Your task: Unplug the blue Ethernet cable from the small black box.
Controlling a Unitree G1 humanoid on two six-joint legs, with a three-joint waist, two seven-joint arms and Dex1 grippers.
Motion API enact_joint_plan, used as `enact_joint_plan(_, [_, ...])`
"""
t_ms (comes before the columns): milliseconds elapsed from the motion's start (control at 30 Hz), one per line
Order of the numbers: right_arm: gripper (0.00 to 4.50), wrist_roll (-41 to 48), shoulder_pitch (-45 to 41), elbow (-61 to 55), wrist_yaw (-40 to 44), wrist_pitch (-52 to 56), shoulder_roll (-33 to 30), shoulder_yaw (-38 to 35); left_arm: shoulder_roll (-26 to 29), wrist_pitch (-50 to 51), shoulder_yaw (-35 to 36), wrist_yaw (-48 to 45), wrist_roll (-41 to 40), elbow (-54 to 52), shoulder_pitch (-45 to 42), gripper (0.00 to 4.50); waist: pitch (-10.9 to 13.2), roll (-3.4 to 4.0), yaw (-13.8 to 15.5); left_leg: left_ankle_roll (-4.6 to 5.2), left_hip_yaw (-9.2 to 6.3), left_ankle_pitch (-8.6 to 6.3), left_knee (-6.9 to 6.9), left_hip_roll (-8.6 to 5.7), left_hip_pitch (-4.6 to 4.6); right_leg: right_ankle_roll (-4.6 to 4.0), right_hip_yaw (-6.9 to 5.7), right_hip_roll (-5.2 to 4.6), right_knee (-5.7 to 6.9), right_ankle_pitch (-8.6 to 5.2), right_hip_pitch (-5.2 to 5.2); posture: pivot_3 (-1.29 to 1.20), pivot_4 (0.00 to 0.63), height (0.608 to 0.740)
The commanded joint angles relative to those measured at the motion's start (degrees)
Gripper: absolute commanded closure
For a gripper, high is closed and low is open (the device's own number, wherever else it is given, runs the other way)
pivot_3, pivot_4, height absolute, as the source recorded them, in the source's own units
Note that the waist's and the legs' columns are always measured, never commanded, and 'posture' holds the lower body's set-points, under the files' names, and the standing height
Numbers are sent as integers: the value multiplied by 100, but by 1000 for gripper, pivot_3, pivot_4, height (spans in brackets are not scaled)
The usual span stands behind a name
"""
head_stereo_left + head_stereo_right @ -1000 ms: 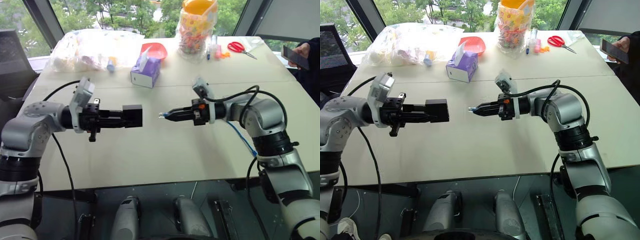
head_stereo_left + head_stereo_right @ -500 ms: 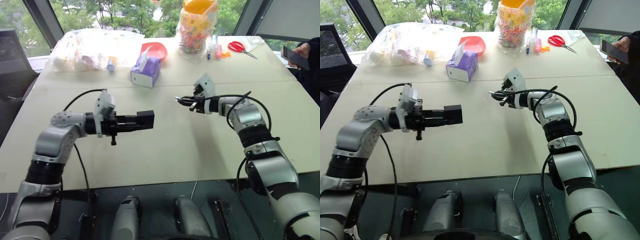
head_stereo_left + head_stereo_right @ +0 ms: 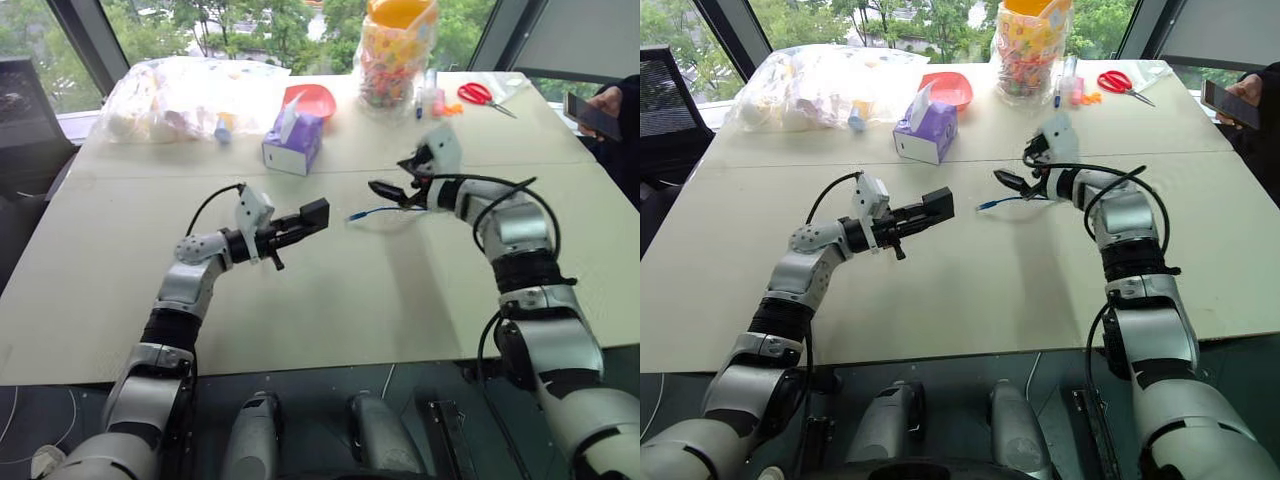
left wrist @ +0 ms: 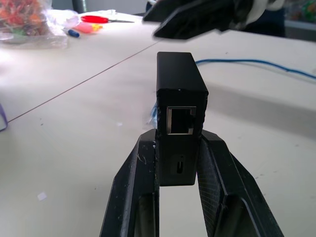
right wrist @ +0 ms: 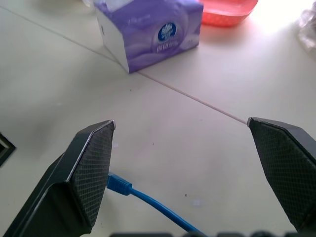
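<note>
The blue Ethernet cable (image 3: 378, 212) lies free on the desk (image 3: 330, 300) just under the wide-spread right tool (image 3: 392, 189), its plug end pointing toward the small black box (image 4: 178, 116), which the left tool (image 4: 181, 163) grips, socket empty.

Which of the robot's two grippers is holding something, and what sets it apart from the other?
The left gripper: its fingers are shut on the small black box. The right gripper stands wide open above the blue cable, which lies loose on the table.

Matt black plastic box (image 4: 180, 106)
</note>
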Motion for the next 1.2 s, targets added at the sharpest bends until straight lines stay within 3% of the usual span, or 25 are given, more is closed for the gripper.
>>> enact_joint_plan(33, [18, 224, 369, -941, -103, 460, -111, -235, -87, -444, -14, 54, 157, 174, -86, 4023, 0, 0, 1, 0, 0, 0, 0, 0, 0, 0, 0, 0, 0, 0, 0, 0, 150, 735])
enact_joint_plan(300, [18, 320, 1064, -2064, -233, 980, -162, -211, -182, -440, -20, 83, 356, 835, -70, 4023, 0, 1, -39, 0, 0, 0, 6, 0, 1, 0, 0, 1, 0, 0, 0, 0, 150, 735])
enact_joint_plan(367, [0, 366, 1046, -2168, -269, 1074, -151, -236, -162, -363, 19, 145, 392, 969, -98, 2990, -1, 0, -33, 0, -2, 0, 6, 0, 2, 0, 0, 2, 0, 0, 0, 0, 150, 735])
enact_joint_plan(400, [0, 394, 1044, -2233, -279, 1119, -147, -245, -143, -333, 36, 169, 401, 1017, -102, 2749, -1, 1, -33, 0, -2, 0, 6, 0, 3, 0, 0, 2, 0, 0, 2, 0, 150, 735])
enact_joint_plan(467, [0, 437, 1057, -2356, -286, 1184, -153, -246, -75, -308, 48, 146, 423, 1027, -64, 1789, -1, 0, -32, 0, -2, 0, 6, 0, 3, 0, 0, 2, 0, 0, 2, 0, 150, 735])
enact_joint_plan(633, [0, 540, 1124, -2615, -285, 1321, -220, -249, 184, -77, 137, -27, 286, 606, 172, 32, -2, 1, -50, 0, -2, 0, 3, 1, 7, 0, 0, 3, 0, 0, 3, 0, 150, 735])
enact_joint_plan(900, [0, 1063, 1704, -3556, 112, 1837, -689, -367, 1078, 1498, 444, -439, -567, -1718, 1091, 32, -2, 1, -35, 1, -1, -1, -5, 3, 6, -2, 0, -1, 0, -1, 3, 0, 150, 735])
enact_joint_plan(1200, [0, 1641, 2591, -4510, 348, 2119, -976, -517, 1606, 3132, 1143, 52, -1608, -3458, 1610, 32, -2, 0, -28, 1, -2, -1, 11, 3, 13, -27, 0, -4, -10, -15, 18, 0, 150, 735])
